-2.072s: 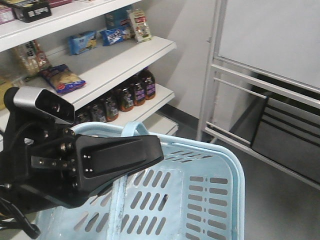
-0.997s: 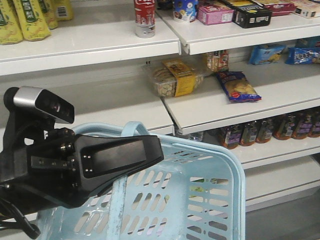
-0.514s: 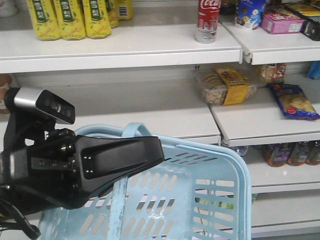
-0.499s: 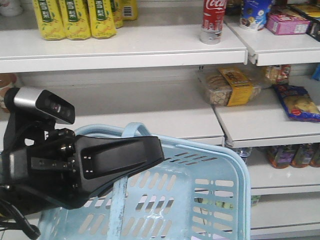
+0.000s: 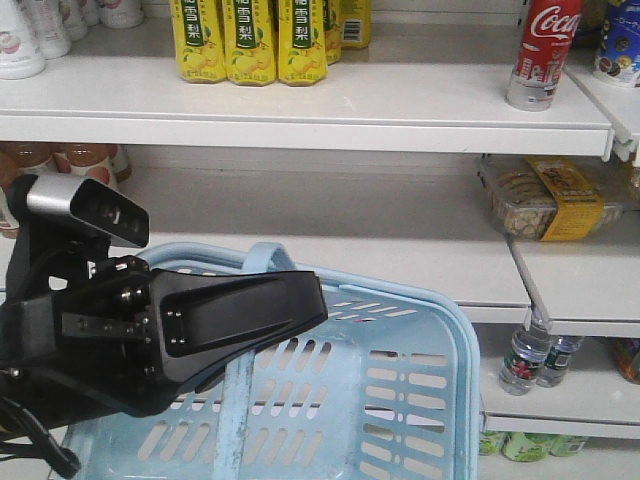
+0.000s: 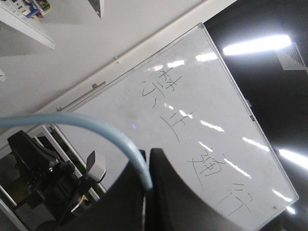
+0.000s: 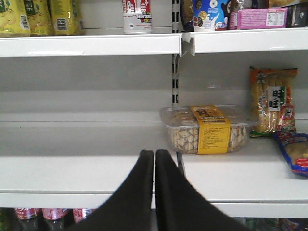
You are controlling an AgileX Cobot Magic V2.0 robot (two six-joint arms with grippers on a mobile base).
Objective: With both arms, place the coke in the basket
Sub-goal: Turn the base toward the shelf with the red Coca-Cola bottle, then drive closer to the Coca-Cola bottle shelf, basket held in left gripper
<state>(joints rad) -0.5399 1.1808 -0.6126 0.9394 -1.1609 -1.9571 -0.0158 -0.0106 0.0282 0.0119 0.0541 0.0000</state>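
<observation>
One coke (image 5: 543, 52) can stands upright at the upper right of the front view. It is on the top shelf (image 5: 300, 105), well to the right of a row of yellow drink cartons (image 5: 250, 40). In the right wrist view the same can sits at the top edge, just left of centre, with its upper part cut off by the frame.

The basket (image 5: 462, 335) fills the lower middle of the front view, well below the can. Its handle (image 6: 72, 118) curves across the left wrist view and ends between the fingers of the left gripper (image 6: 147, 161), which are clamped tight on it. A whiteboard (image 6: 192, 120) with handwriting fills the background there.

The right gripper (image 7: 154, 156) shows at the bottom centre of its own view, its fingers pressed together and holding nothing. A clear box of biscuits (image 7: 207, 130) lies on the middle shelf (image 7: 96, 163), up and to the right of the fingertips.
</observation>
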